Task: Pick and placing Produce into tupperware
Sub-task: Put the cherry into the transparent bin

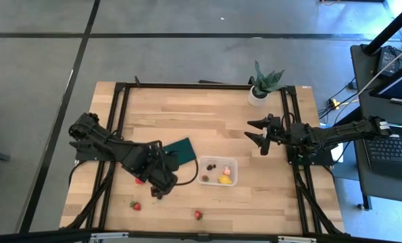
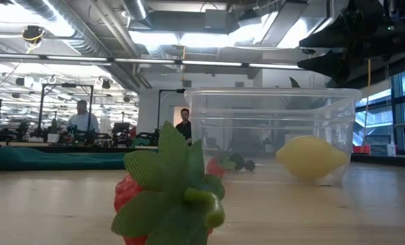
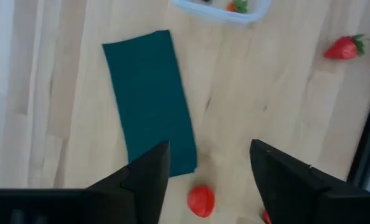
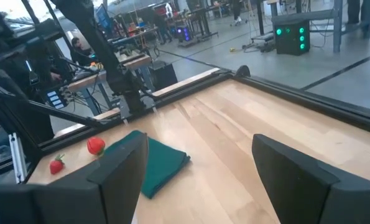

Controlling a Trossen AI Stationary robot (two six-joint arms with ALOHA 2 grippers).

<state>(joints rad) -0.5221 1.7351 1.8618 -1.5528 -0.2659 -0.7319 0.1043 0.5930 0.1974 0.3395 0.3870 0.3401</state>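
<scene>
On the wooden tabletop, the left gripper hangs with fingers apart above a round red fruit, which lies just beside the dark green pad. At the gripper's 7 o'clock lies a strawberry; another strawberry sits at the tub's 7 o'clock. The clear tupperware, rounded at its corners, holds a yellow lemon, small dark berries and a strawberry. At its 2 o'clock the right gripper hovers, fingers spread, holding nothing.
</scene>
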